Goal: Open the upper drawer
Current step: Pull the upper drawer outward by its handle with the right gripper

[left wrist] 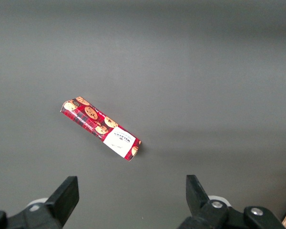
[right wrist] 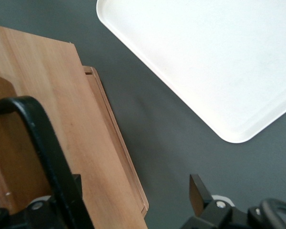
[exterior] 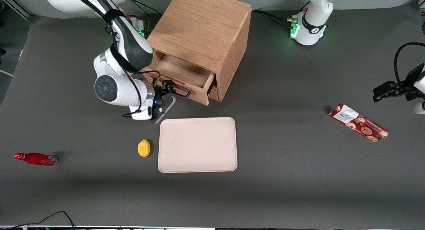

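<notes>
The oak cabinet (exterior: 199, 27) stands near the working arm's end of the table. Its upper drawer (exterior: 181, 70) is pulled partly out, and its light-wood inside shows bare. The thin black bar handle (exterior: 182, 93) runs along the drawer front. My right gripper (exterior: 168, 88) is at this handle, in front of the drawer. In the right wrist view the gripper (right wrist: 136, 193) is open, with the fingers wide apart. The handle (right wrist: 43, 143) lies against one finger, and the drawer front (right wrist: 52, 90) is under the gap. Of the lower drawer only a small part (exterior: 213, 93) shows beneath.
A cream tray (exterior: 197, 144) lies on the table just nearer the front camera than the gripper, and shows in the wrist view (right wrist: 219, 57). A lemon (exterior: 143, 147) lies beside it. A red bottle (exterior: 35, 159) lies farther out. A cookie pack (exterior: 358, 122) lies toward the parked arm's end.
</notes>
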